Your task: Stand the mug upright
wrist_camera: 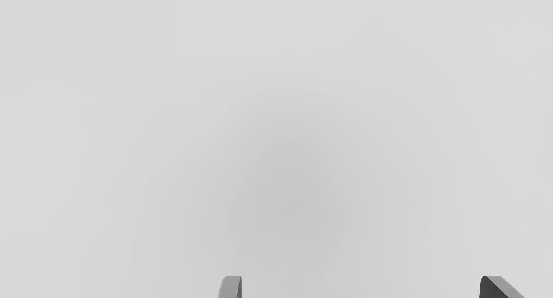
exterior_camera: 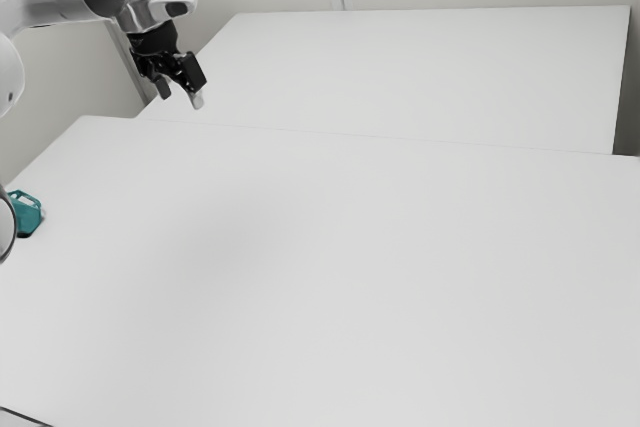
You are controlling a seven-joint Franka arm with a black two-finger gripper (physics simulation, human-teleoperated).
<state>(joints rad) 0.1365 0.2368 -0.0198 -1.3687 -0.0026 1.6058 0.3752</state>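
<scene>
The gripper [exterior_camera: 181, 97] hangs above the table at the exterior view's upper left, its fingers apart. In the wrist view the open gripper [wrist_camera: 360, 285] has nothing between its two fingertips, and pale tabletop lies beneath them. A teal mug [exterior_camera: 27, 215] rests near the table's edge at the exterior view's far left, well away from the gripper. Its handle side faces up and the mug appears to lie on its side; part of it is hidden behind the arm's white body.
The white table [exterior_camera: 330, 277] stretches across the exterior view. Behind it stands another white surface [exterior_camera: 430, 72], with a seam between the two. Pale walls rise at the back.
</scene>
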